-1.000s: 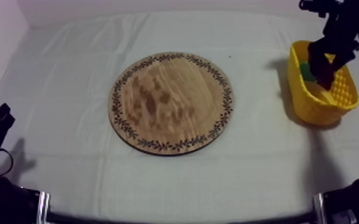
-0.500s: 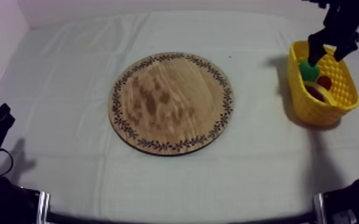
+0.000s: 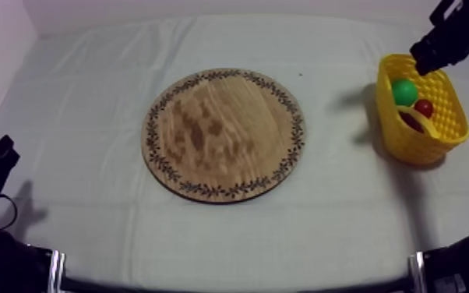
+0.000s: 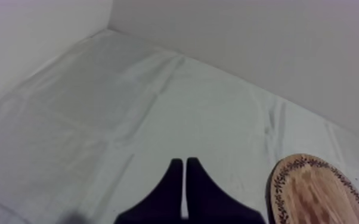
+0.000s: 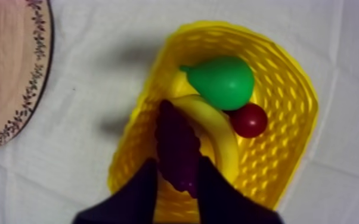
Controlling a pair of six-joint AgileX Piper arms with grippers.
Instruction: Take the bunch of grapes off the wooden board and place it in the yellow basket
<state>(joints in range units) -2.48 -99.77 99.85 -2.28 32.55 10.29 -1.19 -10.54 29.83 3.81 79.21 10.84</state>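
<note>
**Grapes in the basket, right gripper parted above**

Far left: left gripper (image 4: pixel 185 164) at the table's left edge, hanging over bare cloth (image 4: pixel 128 107). Fingers pressed together into a narrow wedge, holding nothing.

Mid-table: round wooden board (image 3: pixel 223 134), flat on the cloth, with a leafy pattern running round its rim.

Well apart to the right, near the table's right edge: yellow basket (image 5: pixel 283 83). Inside it, the bunch of grapes (image 5: pixel 176 140), dark purple, lying along the wall nearest the board and resting against the banana (image 5: pixel 220 134). Beyond those, the green pear (image 5: pixel 223 80), with the small red fruit (image 5: pixel 249 119) touching it and the banana.

Over the basket's far rim: right gripper (image 3: pixel 426 62), raised, fingers spread apart and clamping nothing. In the right wrist view the grapes show in the gap between the fingers, apparently lower down and out of contact, though depth there is hard to judge.
</note>
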